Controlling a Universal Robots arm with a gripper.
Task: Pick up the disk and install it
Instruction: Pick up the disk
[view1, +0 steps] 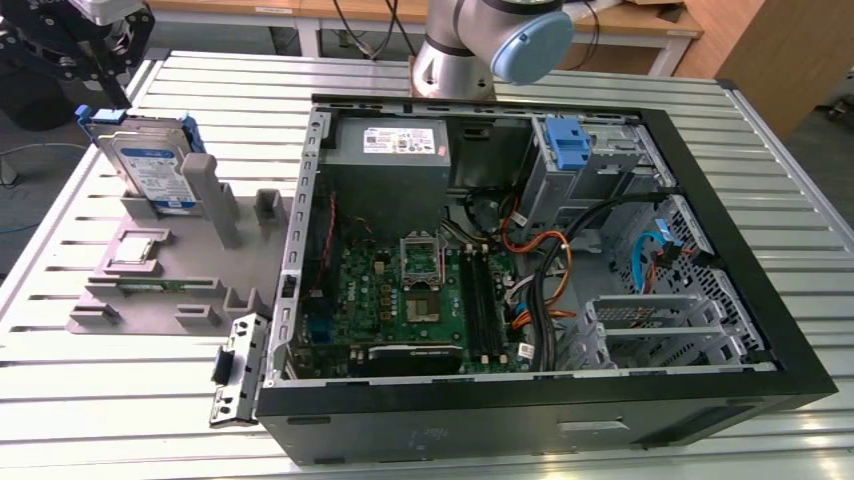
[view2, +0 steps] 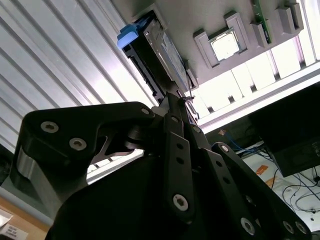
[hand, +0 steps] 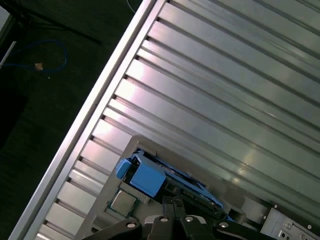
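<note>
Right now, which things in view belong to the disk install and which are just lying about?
Job: disk, upright in the grey fixture; gripper, close by its top edge; open computer case, likely where it goes.
Lying about: processor chip and memory stick on the fixture; power supply and bare blue bracket inside the case.

Disk (view1: 150, 168): flat silver hard drive with a white-and-blue label and a blue plastic carrier bracket round its edges. It stands on edge, close to upright, in a slot of the grey holder (view1: 147, 290). That puts it in the upper left of the exterior view, on the slatted metal worktop (view1: 80, 400). It is outside the open computer case (view1: 467, 430), not installed. The second wrist view shows the disk (view2: 167, 50) edge-on. The first wrist view shows the disk (hand: 147, 177) with its blue bracket end nearest.
</note>
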